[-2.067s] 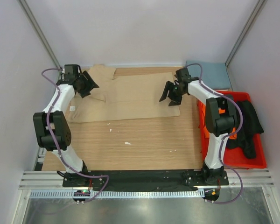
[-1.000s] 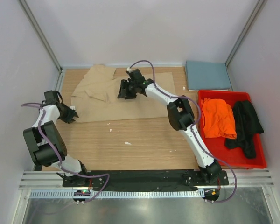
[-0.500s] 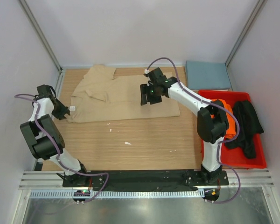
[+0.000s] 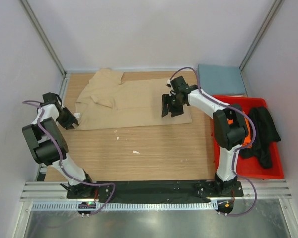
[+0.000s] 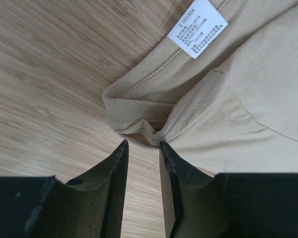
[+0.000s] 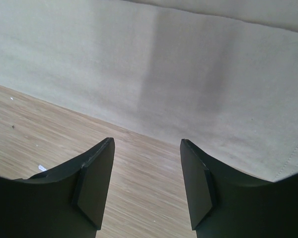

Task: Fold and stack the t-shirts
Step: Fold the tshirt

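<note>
A tan t-shirt lies spread flat at the back of the table. Its left corner, with a white label, is bunched just ahead of my left gripper, whose jaws stand a narrow gap apart over bare wood. The right fingertip touches the cloth fold. My right gripper hovers open over the shirt's near right hem, with wood between its fingers. An orange t-shirt and a black one lie in the red bin. A folded blue-grey t-shirt sits at the back right.
The red bin stands along the right edge, partly under my right arm. Small white scraps lie on the wooden table in front of the shirt. White walls close in the back and both sides.
My right gripper has swung from the middle of the tan shirt toward its right part. The left gripper has moved down to the shirt's left corner.
</note>
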